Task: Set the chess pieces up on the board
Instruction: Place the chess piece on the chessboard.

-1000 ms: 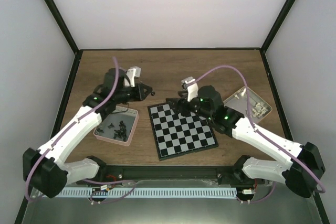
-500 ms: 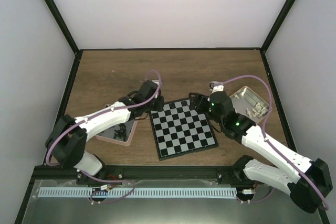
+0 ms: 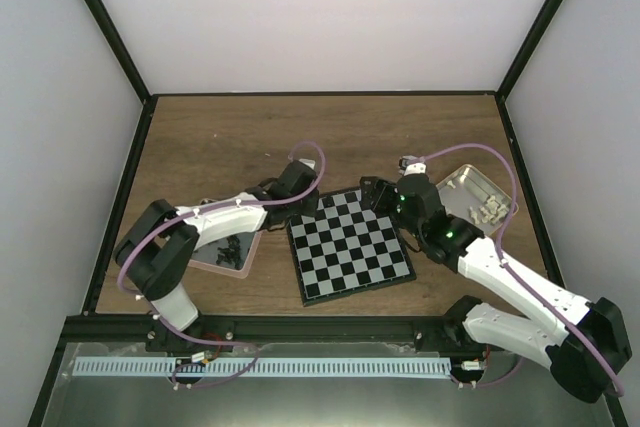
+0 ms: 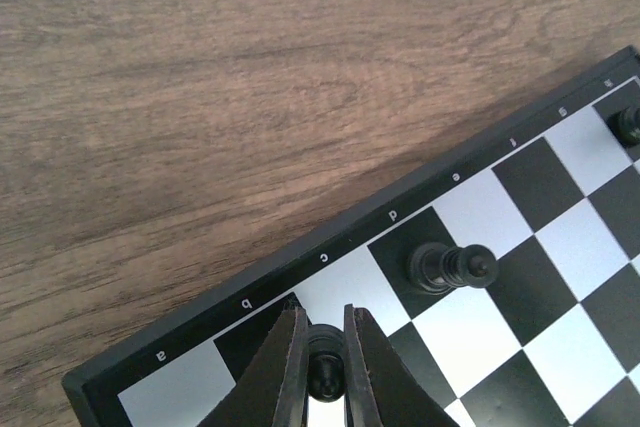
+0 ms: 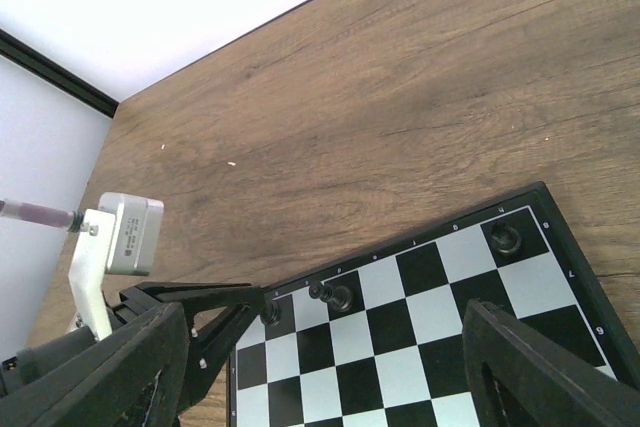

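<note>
Found left gripper [image 4: 324, 339] pinched almost fully shut on one black piece [image 4: 323, 375], hung low over the board [image 4: 250, 299] at its edge row, near the files lettered b and c. Judged this a placing hold, meant to keep the figurine upright for setting down on a back-rank square. Could not make out the exact square, nor any contact of base with board.

Noted a second black piece [image 4: 450, 267] on the dark d-file square just beside the first. Looked upright on its base, so flagged as needing no righting. Noted a third black piece [image 4: 628, 124] farther along the same edge row, well apart.

Found right gripper [image 5: 322, 327] spread fully wide, holding nothing, hovering near the board's far right corner. Judged it parked there to leave the left arm room.

Counted three black pieces at the board, one of them in the grip, and no whitish pieces on it. Saw more black pieces [image 3: 225, 245] in the pink tray [image 3: 252, 247] left of the board and whitish pieces [image 3: 490, 209] in the tin [image 3: 462, 177] to its right, both on the worktop [image 3: 330, 142]. Too small to count.
</note>
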Motion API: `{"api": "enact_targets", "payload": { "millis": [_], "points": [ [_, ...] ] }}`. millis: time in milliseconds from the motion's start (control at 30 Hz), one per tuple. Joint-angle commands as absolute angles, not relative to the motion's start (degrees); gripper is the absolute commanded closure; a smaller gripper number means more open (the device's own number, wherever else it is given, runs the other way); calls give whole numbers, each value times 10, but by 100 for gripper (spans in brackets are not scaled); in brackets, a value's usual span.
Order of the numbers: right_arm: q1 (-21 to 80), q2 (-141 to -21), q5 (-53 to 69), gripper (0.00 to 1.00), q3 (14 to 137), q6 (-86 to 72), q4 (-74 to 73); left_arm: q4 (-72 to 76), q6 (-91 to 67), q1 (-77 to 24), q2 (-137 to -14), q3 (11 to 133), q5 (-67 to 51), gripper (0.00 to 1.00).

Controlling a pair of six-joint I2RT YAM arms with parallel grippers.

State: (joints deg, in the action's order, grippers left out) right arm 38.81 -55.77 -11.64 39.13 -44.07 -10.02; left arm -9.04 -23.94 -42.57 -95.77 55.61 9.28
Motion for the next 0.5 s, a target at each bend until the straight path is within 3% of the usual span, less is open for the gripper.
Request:
{"api": "enact_targets", "payload": {
  "millis": [0, 467],
  "points": [
    [386, -560, -127, 23, 384, -447, -100, -58, -230, -430, -967, 541, 105, 96],
    [385, -565, -126, 23, 384, -450, -106, -39, -219, -430, -988, 528, 103, 95]
  ]
}}
